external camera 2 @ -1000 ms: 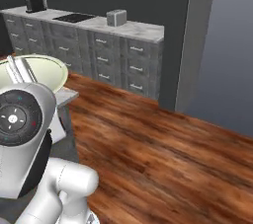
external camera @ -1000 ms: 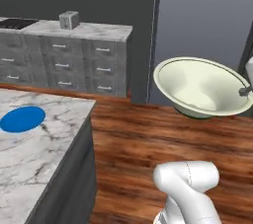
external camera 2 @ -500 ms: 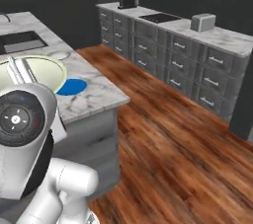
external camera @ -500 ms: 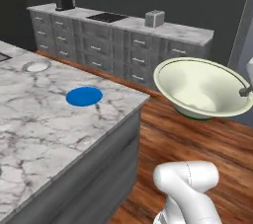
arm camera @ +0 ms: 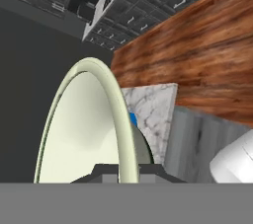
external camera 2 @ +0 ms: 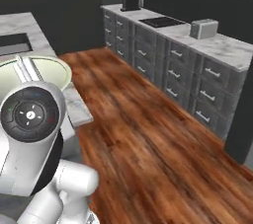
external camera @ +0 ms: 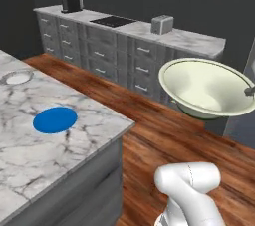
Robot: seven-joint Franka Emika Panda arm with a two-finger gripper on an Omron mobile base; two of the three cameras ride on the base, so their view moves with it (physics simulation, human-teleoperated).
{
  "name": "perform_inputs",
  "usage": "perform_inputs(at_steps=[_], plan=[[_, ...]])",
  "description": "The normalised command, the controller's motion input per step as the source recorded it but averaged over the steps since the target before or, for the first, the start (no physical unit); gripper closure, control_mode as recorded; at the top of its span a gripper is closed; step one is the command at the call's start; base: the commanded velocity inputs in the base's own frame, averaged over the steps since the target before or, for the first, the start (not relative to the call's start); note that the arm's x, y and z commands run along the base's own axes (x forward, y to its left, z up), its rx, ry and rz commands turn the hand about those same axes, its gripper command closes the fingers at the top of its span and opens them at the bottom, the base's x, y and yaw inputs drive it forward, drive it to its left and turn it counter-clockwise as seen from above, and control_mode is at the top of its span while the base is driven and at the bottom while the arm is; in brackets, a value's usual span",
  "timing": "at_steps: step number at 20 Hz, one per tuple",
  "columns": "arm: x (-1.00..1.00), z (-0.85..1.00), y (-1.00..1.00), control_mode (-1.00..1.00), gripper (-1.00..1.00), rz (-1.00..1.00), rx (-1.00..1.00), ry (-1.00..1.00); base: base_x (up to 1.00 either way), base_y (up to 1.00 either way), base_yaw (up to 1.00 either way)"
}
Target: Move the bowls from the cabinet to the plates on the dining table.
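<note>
Gripper (arm camera: 118,168) pinches bowl (external camera: 206,88) by its rim, held tilted in the air over the floor, well off the table (external camera: 30,160). Rim-only pinch could slip while driving; plate (external camera: 16,77) sits far across the table.

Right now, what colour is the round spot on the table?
Bright blue. The spot shows best in the left base view, on the table.

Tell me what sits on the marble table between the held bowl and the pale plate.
A blue disc lies on the dining table between bowl and plate, in the left base view.
</note>
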Motion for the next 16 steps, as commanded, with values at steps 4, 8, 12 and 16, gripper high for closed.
perform_inputs(at_steps=[4, 8, 12, 16], plan=[[0.0, 0.0, 0.0, 1.0, 1.0, 0.0, 0.0, 0.0, 0.88, -0.28, 0.41], [0.0, 0.0, 0.0, 1.0, 1.0, 0.0, 0.0, 0.0, 0.4, 0.24, 0.54], [0.0, 0.0, 0.0, 1.0, 1.0, 0.0, 0.0, 0.0, 0.18, 0.3, 0.48], [0.0, 0.0, 0.0, 1.0, 1.0, 0.0, 0.0, 0.0, 0.63, 0.0, 0.44]])
